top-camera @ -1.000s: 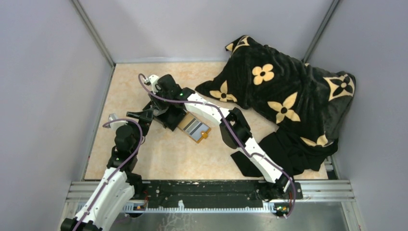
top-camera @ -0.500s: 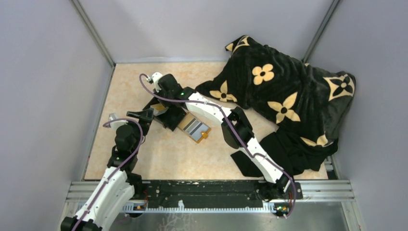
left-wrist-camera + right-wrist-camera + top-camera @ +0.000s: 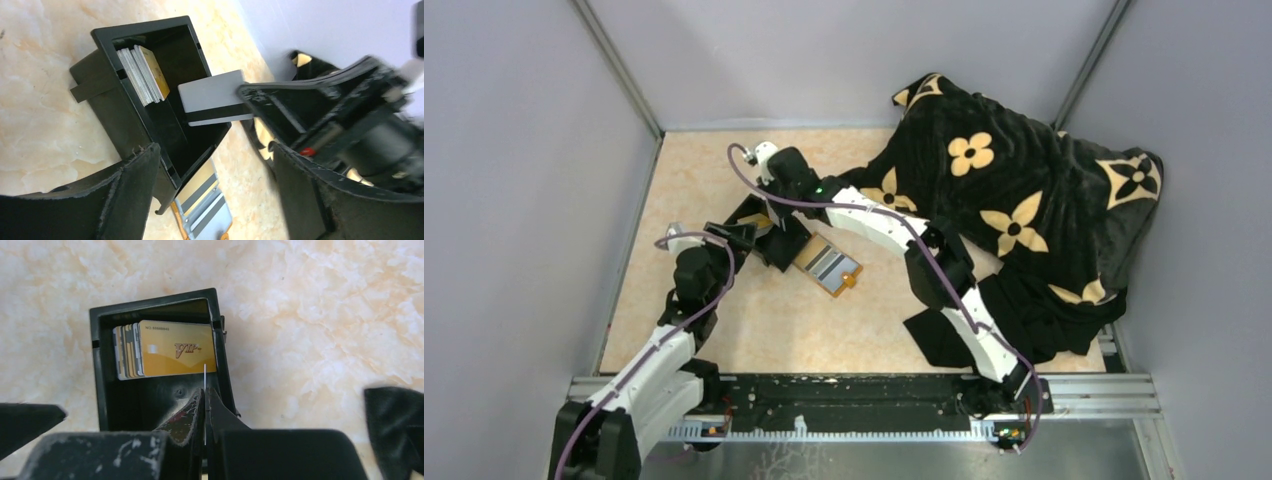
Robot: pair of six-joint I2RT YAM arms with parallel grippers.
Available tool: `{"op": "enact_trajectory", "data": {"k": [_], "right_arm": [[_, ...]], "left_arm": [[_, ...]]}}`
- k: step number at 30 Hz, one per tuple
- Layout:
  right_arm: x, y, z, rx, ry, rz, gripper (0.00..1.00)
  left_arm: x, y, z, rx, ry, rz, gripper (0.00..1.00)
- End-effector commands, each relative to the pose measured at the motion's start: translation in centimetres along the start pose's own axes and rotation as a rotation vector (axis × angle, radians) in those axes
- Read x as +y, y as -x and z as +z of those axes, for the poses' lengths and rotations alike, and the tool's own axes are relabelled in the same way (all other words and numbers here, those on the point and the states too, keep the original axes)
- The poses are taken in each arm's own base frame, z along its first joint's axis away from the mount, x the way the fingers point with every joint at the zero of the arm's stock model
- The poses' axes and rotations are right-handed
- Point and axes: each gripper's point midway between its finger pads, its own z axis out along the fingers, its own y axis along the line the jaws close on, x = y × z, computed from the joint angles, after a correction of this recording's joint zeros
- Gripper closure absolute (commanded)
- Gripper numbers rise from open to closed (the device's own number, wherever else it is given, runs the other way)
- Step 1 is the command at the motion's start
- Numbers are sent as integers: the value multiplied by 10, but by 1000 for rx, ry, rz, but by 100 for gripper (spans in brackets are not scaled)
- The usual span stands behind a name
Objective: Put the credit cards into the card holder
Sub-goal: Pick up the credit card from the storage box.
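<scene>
My right gripper [image 3: 205, 396] is shut on a pale grey credit card with a black stripe [image 3: 215, 97], edge-on in the right wrist view [image 3: 205, 377], holding it over the open black box [image 3: 150, 105]. A stack of cards [image 3: 167, 355] with a golden VIP card in front stands inside the box at its far end. The orange-tan card holder [image 3: 848, 281] lies just right of the box, with a golden-tan card [image 3: 197, 187] and a grey card [image 3: 212, 217] on it. My left gripper [image 3: 215, 185] is open and empty, its fingers either side of the box's near corner.
The black box [image 3: 769, 238] sits left of centre on the marble-patterned table [image 3: 824, 330]. A large black blanket with tan flowers [image 3: 1014, 190] covers the back right. Black cloth [image 3: 1014, 310] lies at the front right. Grey walls close in the table.
My right arm has shifted right and slightly back with the grey card. My left gripper has moved only slightly right, still beside the black box.
</scene>
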Motion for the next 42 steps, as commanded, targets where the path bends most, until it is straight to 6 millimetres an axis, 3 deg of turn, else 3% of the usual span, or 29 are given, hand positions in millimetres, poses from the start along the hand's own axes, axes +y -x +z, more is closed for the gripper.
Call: {"op": "enact_trajectory", "data": {"k": [1,7,10,17,19,23,30,34,42], "right_arm": [[0,90,-68,-236,42,54,100],[-7,86,-107,-240,37,75,100],[-16,82,-142,-257,48,117,100],[-33,41,-217,-246,120,223,100],[-34,24,-231,-233,145,252,100],[-32,-4,-253,-218,213,314,100],[-27,-40,-266,-199,330,403,100],[-21,-50,-263,-186,405,445,100],[-16,-57,-257,-185,501,504,100]], "left_arm": [[-39,3,5,19,-143,84,2],[-61,0,6,56,-233,182,1],[-77,-6,6,95,-306,224,3],[-104,-31,-2,224,-501,289,8],[-113,-44,-7,300,-580,316,1],[-124,-75,-18,486,-730,338,2],[-136,-108,-51,716,-983,316,19],[-137,-123,-60,814,-1044,320,28],[-129,-147,-66,970,-1071,305,39]]}}
